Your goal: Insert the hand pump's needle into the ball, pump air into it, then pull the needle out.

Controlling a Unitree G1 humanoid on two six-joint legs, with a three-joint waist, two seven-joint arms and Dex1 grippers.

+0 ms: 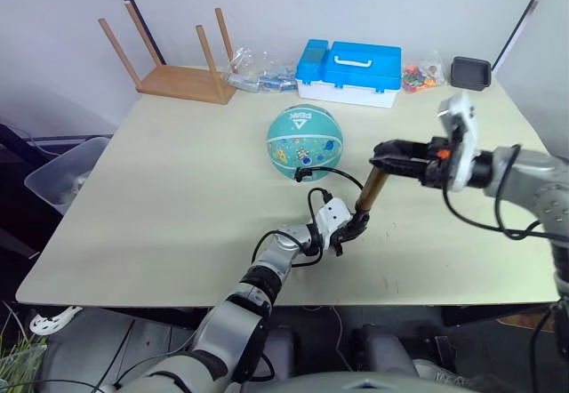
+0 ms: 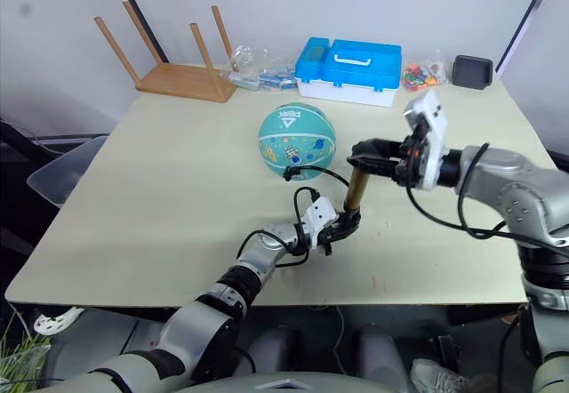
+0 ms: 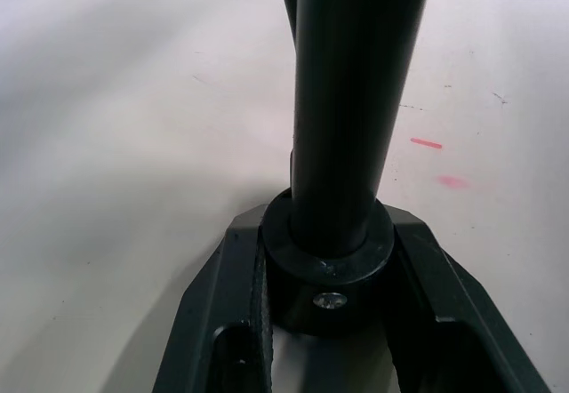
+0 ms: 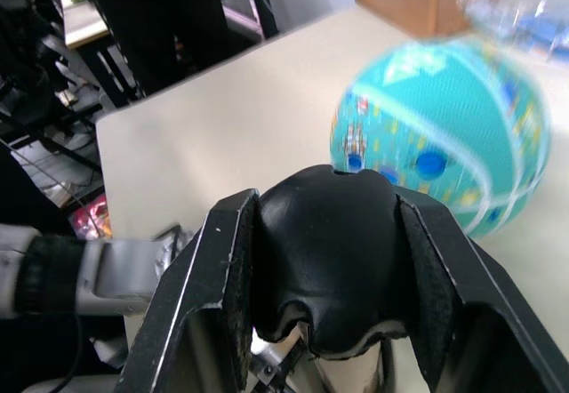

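Left claw (image 1: 354,226) clamping hand pump (image 1: 371,190) base, right claw (image 1: 384,156) gripping handle, beige table (image 1: 178,188), white walls.

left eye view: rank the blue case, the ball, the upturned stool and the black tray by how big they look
1. upturned stool
2. blue case
3. ball, though it sits nearer the camera, so its place against the case is unsure
4. black tray

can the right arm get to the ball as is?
Probably not yet. The right gripper is shut on the hand pump handle, and the left gripper clamps its base. The table between it and the ball is bare apart from the hose, but the fingers are occupied.
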